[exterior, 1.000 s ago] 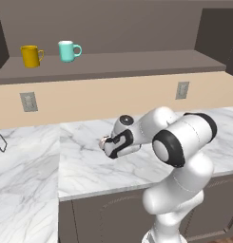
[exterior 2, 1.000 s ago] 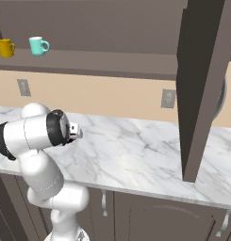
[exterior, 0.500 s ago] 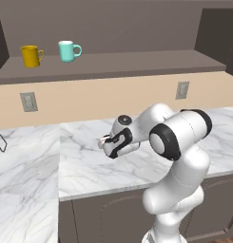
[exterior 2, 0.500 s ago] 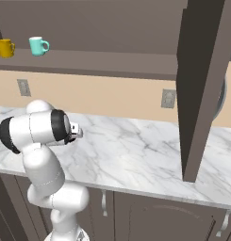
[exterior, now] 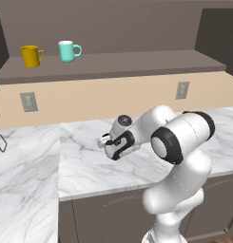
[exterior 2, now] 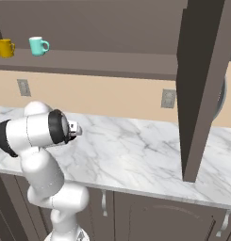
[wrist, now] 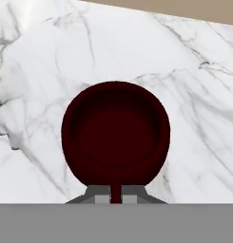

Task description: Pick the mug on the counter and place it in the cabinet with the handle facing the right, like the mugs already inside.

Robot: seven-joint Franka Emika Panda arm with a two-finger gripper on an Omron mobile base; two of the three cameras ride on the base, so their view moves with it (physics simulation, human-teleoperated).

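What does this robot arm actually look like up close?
The arm is glossy white with rounded, bulbous segments and dark bands at its joints. The hand has a white body with black parts. The gripper ends in two small grey finger tips. No cables are visible.

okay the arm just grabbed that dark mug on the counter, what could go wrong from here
The gripper seems shut on just the thin handle of the maroon mug, so the mug may swing or slip when lifted. The shelf sits high above the counter, and the yellow mug and teal mug could get knocked.
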